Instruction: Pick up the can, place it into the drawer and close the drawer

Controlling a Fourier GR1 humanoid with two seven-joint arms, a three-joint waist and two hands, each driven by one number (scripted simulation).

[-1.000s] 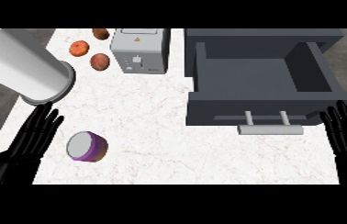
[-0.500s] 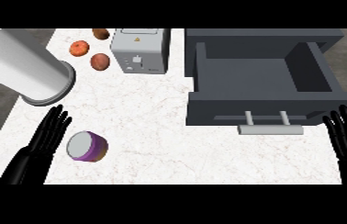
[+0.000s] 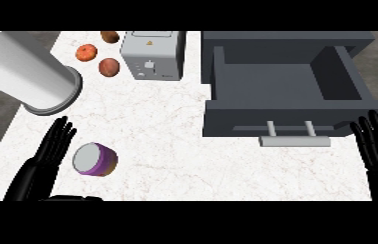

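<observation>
A short purple can (image 3: 95,159) with a pale grey top lies on the white marble counter (image 3: 162,138) at the lower left. My left hand (image 3: 43,160) stands just left of it, fingers straight and pointing up, not touching it. The dark grey drawer (image 3: 284,90) at the upper right is pulled out, its inside bare, its grey handle (image 3: 293,139) facing me. My right hand (image 3: 365,140) shows at the right edge beside the drawer's front corner, fingers straight.
A grey toaster (image 3: 152,55) stands at the back centre. Left of it lie an orange fruit (image 3: 86,52) and two brownish ones (image 3: 109,67). A large silver cylinder (image 3: 33,78) leans in from the upper left.
My left hand has slid right, closer to the can. My right hand is at about the same height along the right edge. The can and drawer are unmoved.
</observation>
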